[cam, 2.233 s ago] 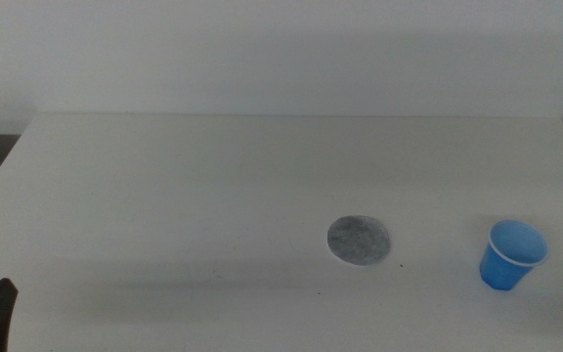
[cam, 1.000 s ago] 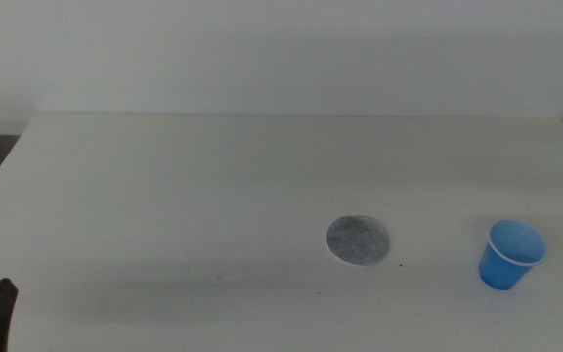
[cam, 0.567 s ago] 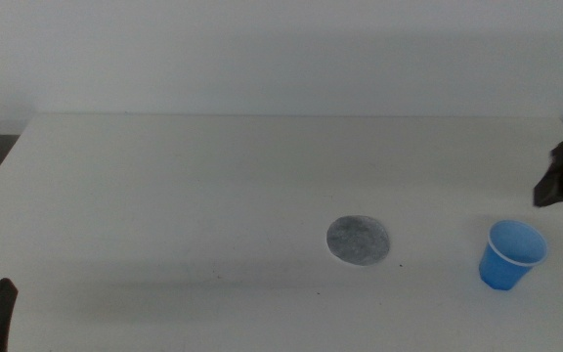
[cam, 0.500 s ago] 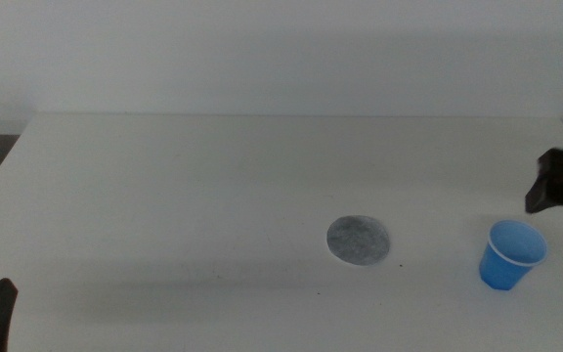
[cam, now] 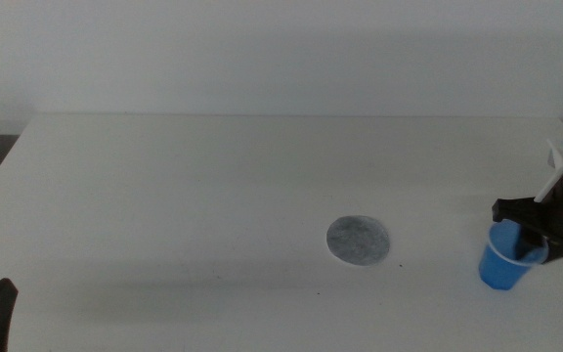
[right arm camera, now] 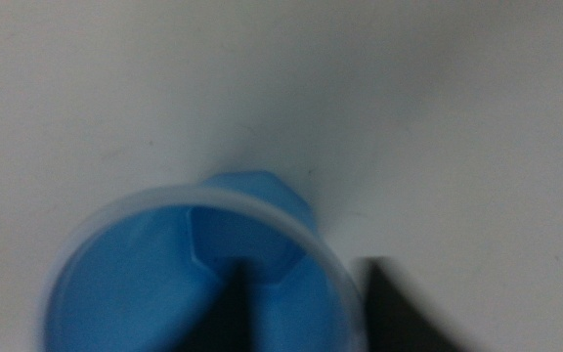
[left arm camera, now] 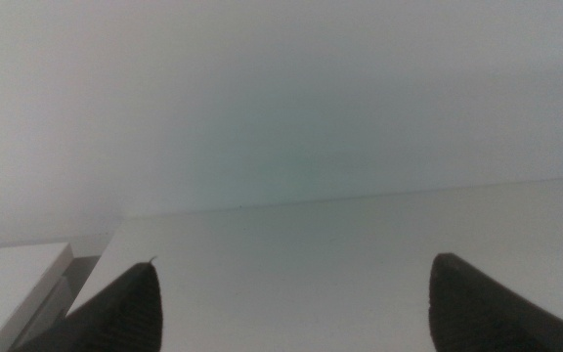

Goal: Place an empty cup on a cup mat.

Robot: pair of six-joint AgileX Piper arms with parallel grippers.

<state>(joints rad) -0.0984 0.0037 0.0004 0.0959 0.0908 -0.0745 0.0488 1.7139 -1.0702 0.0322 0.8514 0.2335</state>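
Cup [cam: 504, 266] upright, R gripper [cam: 538, 235] fingers straddling rim; mat [cam: 360, 241] apart

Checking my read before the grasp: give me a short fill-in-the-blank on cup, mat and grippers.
1. The cup stands ____ on the table, apart from the mat.
2. The ____ gripper is at the cup's rim, one jaw inside.
3. The mat has ____ on it.
4. The left gripper is ____, waiting at the table's near left corner.

Missing: upright; right; nothing; open
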